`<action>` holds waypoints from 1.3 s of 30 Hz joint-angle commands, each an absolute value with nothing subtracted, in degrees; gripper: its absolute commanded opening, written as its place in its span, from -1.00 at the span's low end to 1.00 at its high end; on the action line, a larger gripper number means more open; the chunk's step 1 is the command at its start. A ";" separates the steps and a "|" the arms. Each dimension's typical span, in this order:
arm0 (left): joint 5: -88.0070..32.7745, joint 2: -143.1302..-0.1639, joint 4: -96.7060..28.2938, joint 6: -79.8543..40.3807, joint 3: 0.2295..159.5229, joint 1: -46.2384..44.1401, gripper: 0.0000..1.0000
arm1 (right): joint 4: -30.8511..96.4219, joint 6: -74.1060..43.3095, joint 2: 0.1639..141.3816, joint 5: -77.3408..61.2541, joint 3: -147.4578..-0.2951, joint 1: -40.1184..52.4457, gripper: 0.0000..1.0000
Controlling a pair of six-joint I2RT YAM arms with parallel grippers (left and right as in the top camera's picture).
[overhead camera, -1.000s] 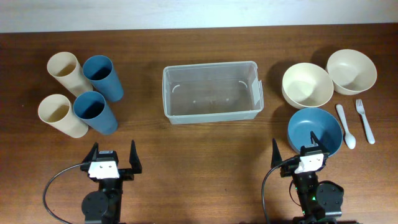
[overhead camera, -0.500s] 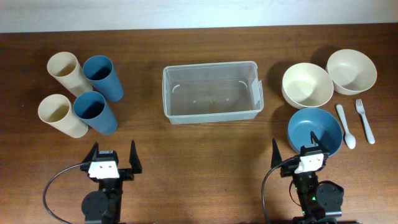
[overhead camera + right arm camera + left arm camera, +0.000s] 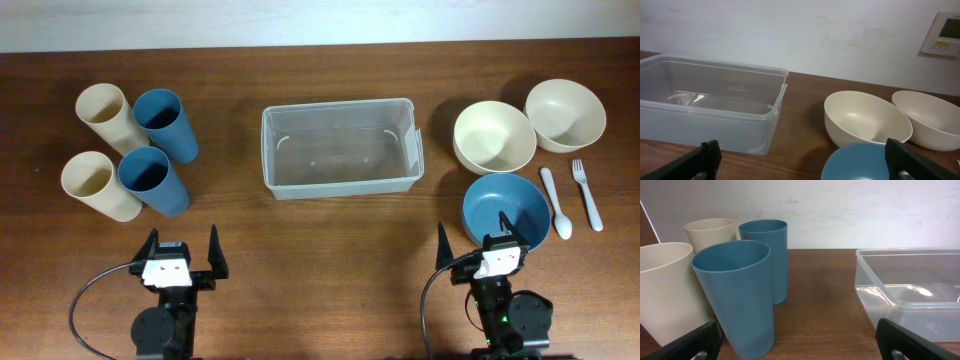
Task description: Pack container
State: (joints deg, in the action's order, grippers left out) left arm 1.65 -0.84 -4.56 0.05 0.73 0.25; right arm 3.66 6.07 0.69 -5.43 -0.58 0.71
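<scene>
One clear container [image 3: 341,187] stands upright and empty on the brown table [image 3: 330,240], at the centre of its far half, long side facing the arms. Its lid is off, and nothing touches it. In the left wrist view the container [image 3: 910,297] sits ahead and to the right. In the right wrist view it [image 3: 705,122] sits ahead and to the left.

Four cups stand upright well to its left, packed in a tight group. The far row holds a cream cup [image 3: 110,115] and a blue cup [image 3: 165,123]. The near row holds a second cream cup [image 3: 95,183] and a second blue cup [image 3: 152,180].

Three bowls lie to the container's right. Two cream bowls [image 3: 494,136] [image 3: 565,113] sit side by side, and a blue bowl [image 3: 505,205] sits nearer the arms. A white spoon [image 3: 555,200] and a white fork [image 3: 587,193] lie just beside the blue bowl, on its right.

Both arms rest at the near edge. The left gripper [image 3: 182,240] has its jaws spread wide and grasps nothing. The right gripper [image 3: 473,232] is likewise spread wide and empty, with its right finger over the blue bowl's near rim.
</scene>
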 commanded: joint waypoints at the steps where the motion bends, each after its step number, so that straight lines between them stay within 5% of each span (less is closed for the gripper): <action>1: 0.82 -0.30 -4.75 0.93 0.51 0.49 0.99 | 4.05 5.98 0.21 -5.56 -0.32 0.30 0.98; 33: 0.82 -0.30 -4.75 0.93 0.51 0.49 0.99 | -4.64 -4.93 0.38 -17.96 -4.25 0.30 0.98; 39: 0.82 -0.30 -4.75 0.93 0.51 0.51 0.99 | 13.80 -4.86 8.34 -4.43 -19.88 0.25 0.98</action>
State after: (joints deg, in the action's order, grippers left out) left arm 1.63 -0.84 -4.58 0.05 0.73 0.25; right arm 9.30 -4.34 4.10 -11.79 -11.90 0.71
